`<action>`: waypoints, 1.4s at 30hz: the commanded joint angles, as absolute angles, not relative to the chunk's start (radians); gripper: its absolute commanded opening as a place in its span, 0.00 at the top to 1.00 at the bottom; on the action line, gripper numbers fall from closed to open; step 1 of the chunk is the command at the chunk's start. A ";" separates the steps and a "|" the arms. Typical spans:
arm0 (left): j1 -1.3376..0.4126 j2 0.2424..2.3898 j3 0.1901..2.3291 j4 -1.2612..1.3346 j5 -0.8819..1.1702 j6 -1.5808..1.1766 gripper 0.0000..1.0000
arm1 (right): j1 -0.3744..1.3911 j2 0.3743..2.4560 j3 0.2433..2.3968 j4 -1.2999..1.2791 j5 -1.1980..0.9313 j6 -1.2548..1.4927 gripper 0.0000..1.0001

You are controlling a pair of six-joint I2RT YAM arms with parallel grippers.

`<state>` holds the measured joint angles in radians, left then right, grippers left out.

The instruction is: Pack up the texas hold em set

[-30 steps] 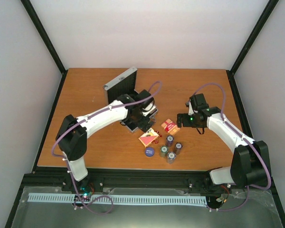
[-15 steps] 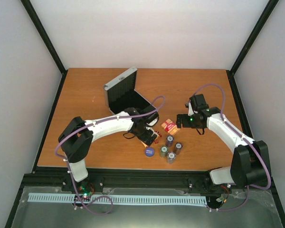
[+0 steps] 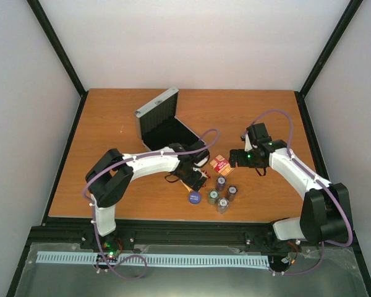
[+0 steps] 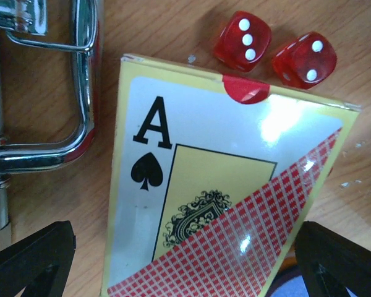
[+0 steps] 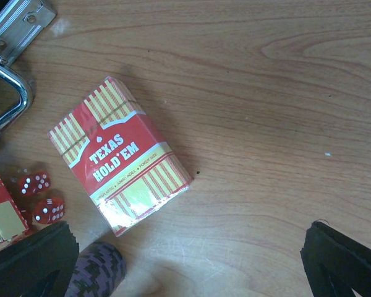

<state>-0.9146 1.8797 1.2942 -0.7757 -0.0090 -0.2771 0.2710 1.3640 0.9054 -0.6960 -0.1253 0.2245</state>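
The silver case [image 3: 162, 128] lies open at mid-table, its lid upright and its chrome handle [image 4: 80, 93] facing the loose pieces. My left gripper [image 3: 196, 178] hangs open low over an ace-of-spades card deck [image 4: 222, 185], one fingertip [image 4: 31, 263] on each side of it, not touching. Two red dice [image 4: 242, 40] lie just beyond that deck. My right gripper [image 3: 238, 158] is open beside the red Texas Hold'em deck [image 5: 120, 154], which lies flat, left of the gap between the jaws. Several chip stacks [image 3: 221, 183] and a blue disc [image 3: 194, 197] stand nearer the front edge.
A purple-black chip stack [image 5: 96, 269] stands close to my right gripper's left finger. The table's front edge [image 3: 173, 218] runs just in front of the chips. Black frame posts [image 3: 62, 55] border the table's sides.
My left arm has swung away from the case and come down over the ace-of-spades deck, uncovering the case's black interior. The right arm has stayed put.
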 commanded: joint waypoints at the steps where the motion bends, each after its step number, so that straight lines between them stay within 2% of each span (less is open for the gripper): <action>1: -0.923 1.902 1.291 -0.735 0.005 -0.280 0.00 | 0.279 1.362 0.897 -0.694 -0.133 0.211 0.00; 6: -0.923 1.920 1.290 -0.718 0.006 -0.271 0.01 | 0.279 1.374 0.903 -0.693 -0.133 0.206 0.00; 8: -0.923 1.927 1.286 -0.708 0.012 -0.265 0.06 | 0.279 1.379 0.903 -0.692 -0.134 0.205 0.00; 13: -0.924 1.948 1.284 -0.704 0.004 -0.254 0.33 | 0.278 1.388 0.910 -0.690 -0.134 0.206 0.00; 15: -0.923 1.946 1.280 -0.706 0.000 -0.248 0.40 | 0.279 1.390 0.912 -0.690 -0.133 0.206 0.00; 18: -0.922 1.930 1.273 -0.717 -0.006 -0.244 0.65 | 0.279 1.393 0.913 -0.692 -0.132 0.207 0.00; 19: -0.923 1.924 1.272 -0.724 -0.010 -0.242 0.71 | 0.278 1.395 0.913 -0.691 -0.132 0.206 0.00; 20: -0.923 1.915 1.274 -0.737 -0.015 -0.239 0.72 | 0.278 1.395 0.913 -0.690 -0.131 0.206 0.00; 23: -0.924 1.877 1.292 -0.792 -0.029 -0.224 0.71 | 0.279 1.400 0.914 -0.690 -0.132 0.206 0.00; 30: -0.923 1.785 1.405 -0.944 -0.084 -0.176 0.61 | 0.279 1.412 0.915 -0.677 -0.143 0.212 0.00; 34: -0.916 1.770 1.469 -0.998 -0.127 -0.141 0.50 | 0.278 1.411 0.913 -0.673 -0.146 0.216 0.00; 42: -0.714 1.825 1.542 -0.965 -0.210 -0.028 0.48 | 0.279 1.399 0.908 -0.673 -0.141 0.216 0.00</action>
<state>-0.8253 1.7992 1.4704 -0.9596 -0.1455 -0.1116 0.2710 1.4086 0.9051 -0.6830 -0.1398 0.2173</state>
